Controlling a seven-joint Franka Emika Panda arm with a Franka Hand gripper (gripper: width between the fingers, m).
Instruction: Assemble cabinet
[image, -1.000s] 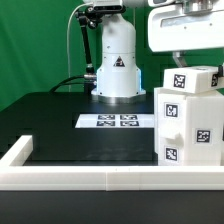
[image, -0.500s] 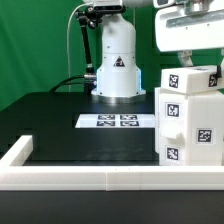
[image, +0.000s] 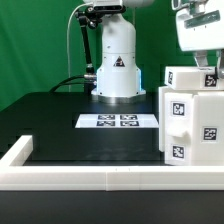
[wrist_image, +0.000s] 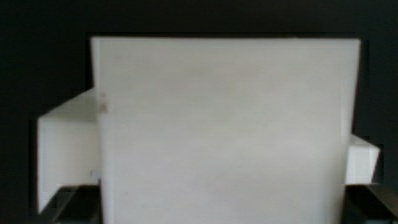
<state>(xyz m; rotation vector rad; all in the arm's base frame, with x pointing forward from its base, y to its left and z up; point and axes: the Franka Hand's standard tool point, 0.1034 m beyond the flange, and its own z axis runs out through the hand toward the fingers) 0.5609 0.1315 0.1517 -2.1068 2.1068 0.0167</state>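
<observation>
White cabinet (image: 191, 122) upright, long axis vertical, tags facing camera

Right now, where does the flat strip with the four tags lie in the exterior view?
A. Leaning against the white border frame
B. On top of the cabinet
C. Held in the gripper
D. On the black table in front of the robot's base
D: the tagged strip lies flat on the black table, just in front of the robot's base and apart from the cabinet.
</observation>
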